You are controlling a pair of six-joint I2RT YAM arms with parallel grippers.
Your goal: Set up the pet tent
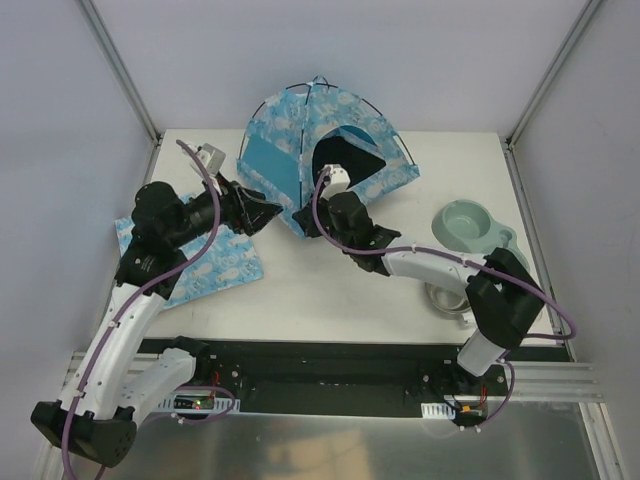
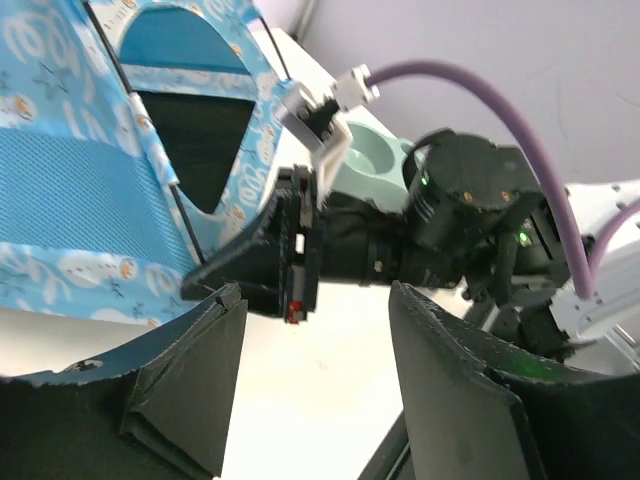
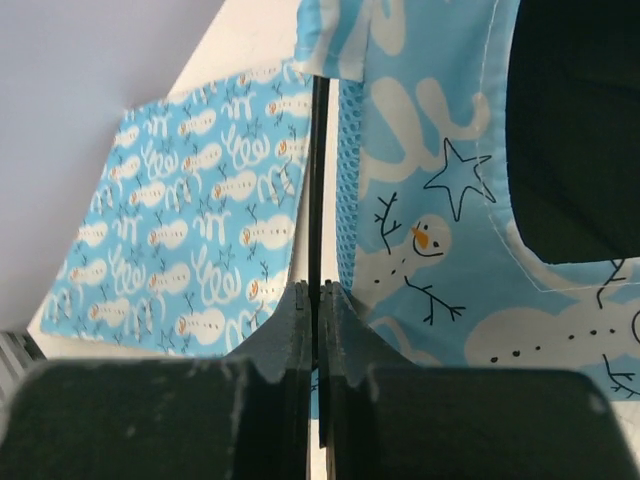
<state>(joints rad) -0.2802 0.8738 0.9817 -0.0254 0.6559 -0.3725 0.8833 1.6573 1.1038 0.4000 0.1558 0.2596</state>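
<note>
Robotics lab cell, white table (image 1: 300, 300), aluminium frame posts (image 1: 121, 72), plain grey walls (image 1: 420, 50)

The pet tent (image 1: 292, 118) stands erected as a dome at the far middle of the surface, its blue fabric printed with white snowmen and swirls. Two thin black poles (image 1: 318, 82) cross at its peak. Its dark arched doorway (image 1: 350, 148) faces near-right. The right claw (image 3: 318, 300) pinches one pole at the near corner.

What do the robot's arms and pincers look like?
The left arm and right arm share white links, bulky black joints and a purple cable looped alongside. The left pincer and right pincer each have two wedge-shaped matte black fingers.
</note>
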